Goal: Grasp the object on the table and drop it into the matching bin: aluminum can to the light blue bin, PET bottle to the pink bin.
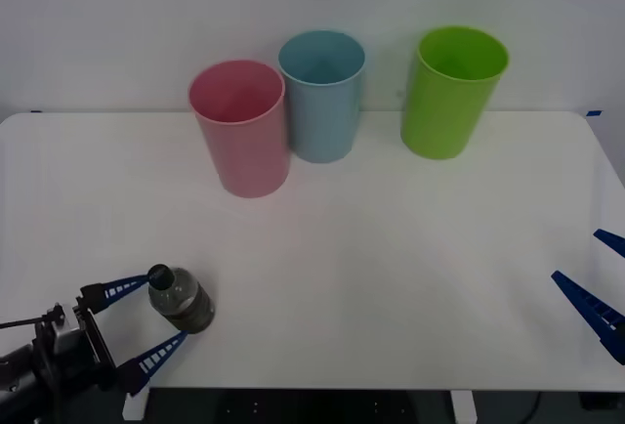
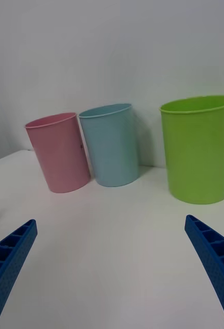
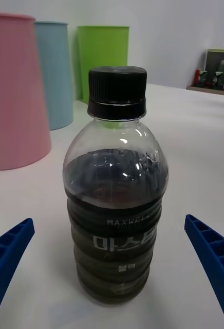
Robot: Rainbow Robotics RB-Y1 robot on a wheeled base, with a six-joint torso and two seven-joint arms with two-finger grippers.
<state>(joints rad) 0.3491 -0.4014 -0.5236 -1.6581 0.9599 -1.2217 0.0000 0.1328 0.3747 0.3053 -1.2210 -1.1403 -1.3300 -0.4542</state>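
Note:
A small clear PET bottle (image 1: 180, 299) with a black cap and dark lower body stands upright near the front left of the white table (image 1: 391, 248). My left gripper (image 1: 143, 321) is open, one blue finger on each side of the bottle, not touching it. Seen from the left wrist, the bottle (image 3: 115, 195) stands close between the two fingertips (image 3: 9, 252). The pink bin (image 1: 240, 127) stands at the back, left of the light blue bin (image 1: 322, 95). My right gripper (image 1: 601, 282) waits open at the table's right front edge.
A lime green bin (image 1: 449, 90) stands at the back right, apart from the light blue one. The right wrist view shows all three bins in a row: pink bin (image 2: 58, 152), light blue bin (image 2: 112, 145), green bin (image 2: 199, 148). A white wall rises behind them.

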